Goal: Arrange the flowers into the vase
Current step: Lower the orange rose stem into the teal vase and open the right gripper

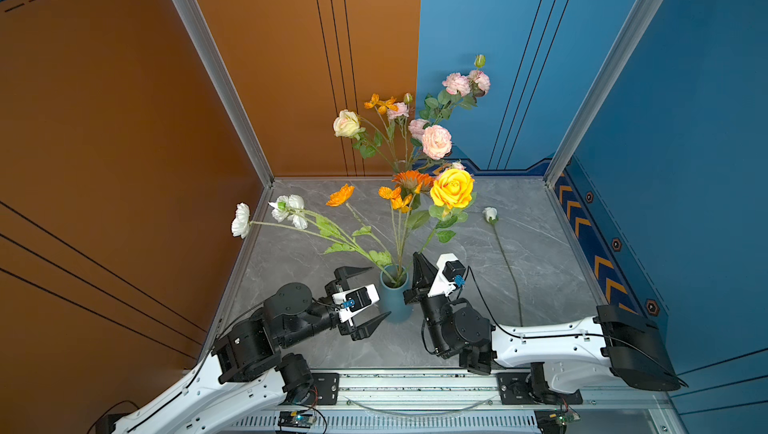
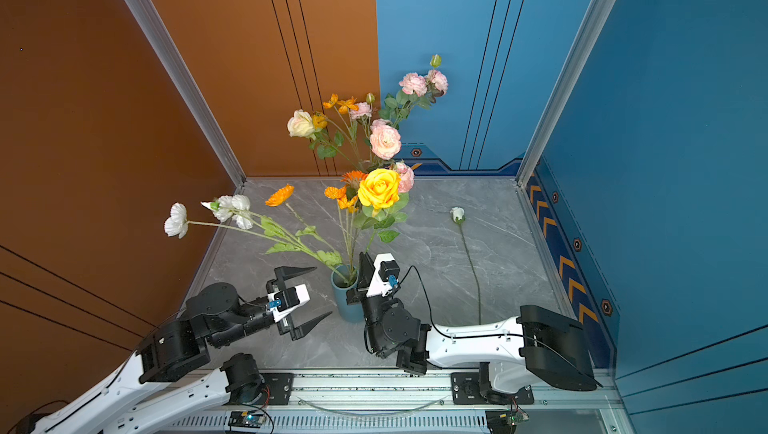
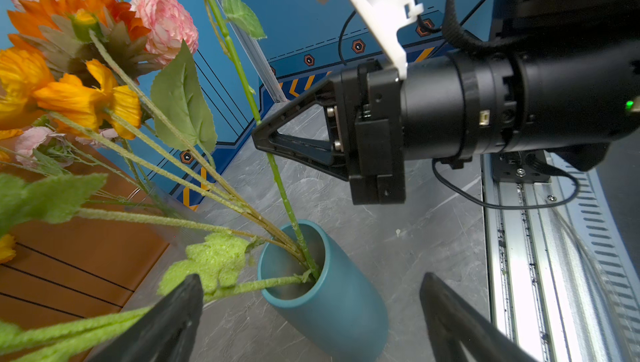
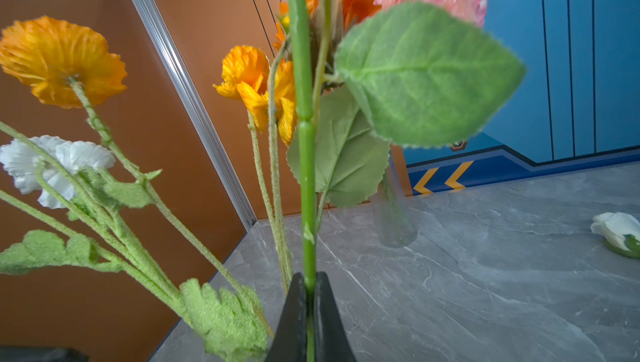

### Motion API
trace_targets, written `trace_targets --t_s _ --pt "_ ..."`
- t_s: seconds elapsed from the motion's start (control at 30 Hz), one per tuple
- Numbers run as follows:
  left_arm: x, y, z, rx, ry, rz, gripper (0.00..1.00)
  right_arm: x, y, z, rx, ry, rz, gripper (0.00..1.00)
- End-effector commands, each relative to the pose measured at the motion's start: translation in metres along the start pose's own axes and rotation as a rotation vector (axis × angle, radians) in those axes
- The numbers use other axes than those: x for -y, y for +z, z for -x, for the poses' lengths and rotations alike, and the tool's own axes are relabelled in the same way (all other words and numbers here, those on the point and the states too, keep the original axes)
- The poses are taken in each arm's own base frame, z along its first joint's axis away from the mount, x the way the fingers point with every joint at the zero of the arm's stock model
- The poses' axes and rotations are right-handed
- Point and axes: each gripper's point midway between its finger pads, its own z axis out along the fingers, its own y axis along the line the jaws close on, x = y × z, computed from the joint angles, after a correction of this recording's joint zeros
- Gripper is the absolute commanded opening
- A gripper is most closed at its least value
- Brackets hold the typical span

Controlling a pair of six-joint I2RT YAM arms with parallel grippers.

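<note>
So the right tool (image 4: 309,285) is clamped on the yellow rose (image 1: 452,188) stem, vase (image 1: 397,309) right below it; left tool (image 2: 322,291) spread wide next to it, empty.

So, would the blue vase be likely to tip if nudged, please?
Probably: the vase is tall and narrow, and the white flowers lean far out, so it seems top-heavy. Its smooth surface might slide first.

A grey marbled tabletop (image 1: 540,270) fills the middle; orange wall panels (image 1: 104,120) stand from eight to twelve o'clock, blue wall panels (image 1: 685,120) from twelve to four; aluminium posts (image 1: 210,58) rise at eleven and one; orange chevrons (image 1: 601,265) run at three; a metal rail (image 1: 415,386) lies at six.
</note>
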Motion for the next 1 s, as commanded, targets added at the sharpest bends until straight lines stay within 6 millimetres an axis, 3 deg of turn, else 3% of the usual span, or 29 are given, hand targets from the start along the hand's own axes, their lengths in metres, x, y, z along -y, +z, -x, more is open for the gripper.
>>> trace_targets --t_s 0.0,0.2,0.43,0.6,0.77,0.97 --pt "0.003 0.001 -0.003 0.001 -0.018 -0.013 0.98 0.01 0.009 -0.01 -0.088 0.066 0.005 0.0" --pt "0.002 0.002 -0.003 0.001 -0.02 -0.014 0.98 0.014 0.017 -0.023 -0.147 0.078 0.034 0.08" --pt "0.002 0.002 -0.003 -0.004 -0.023 -0.014 0.98 -0.009 0.022 -0.03 -0.18 0.075 0.115 0.16" --pt "0.002 0.003 -0.004 -0.004 -0.024 -0.019 0.98 -0.012 0.018 -0.032 -0.173 0.077 0.133 0.32" --pt "0.004 0.003 -0.004 -0.002 -0.028 -0.029 0.98 -0.006 0.012 -0.035 -0.217 0.037 0.126 0.66" --pt "0.007 0.006 -0.003 -0.001 -0.036 -0.054 0.98 0.022 0.001 -0.036 -0.357 0.019 0.099 0.82"
